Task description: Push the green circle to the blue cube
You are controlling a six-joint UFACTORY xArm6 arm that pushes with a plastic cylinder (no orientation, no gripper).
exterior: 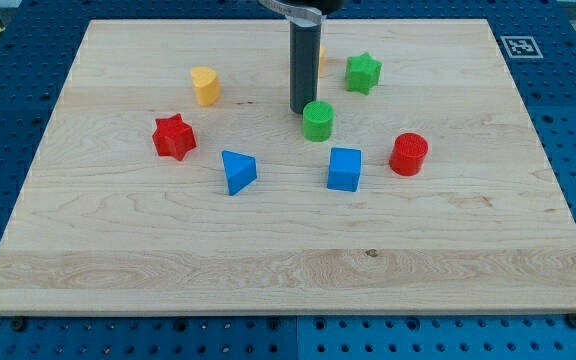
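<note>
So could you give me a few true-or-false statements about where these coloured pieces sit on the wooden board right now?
1. My tip sits just above and left of the green circular block, close against it. True.
2. The blue cube block lies toward the view's top from the green circle. False: it lies below it, slightly right.
3. The red star block is left of the blue triangular block. True.
4. The red cylinder block touches the blue cube. False: bare wooden board shows between them.
5. The green star block sits at the view's bottom. False: it is near the top.
</note>
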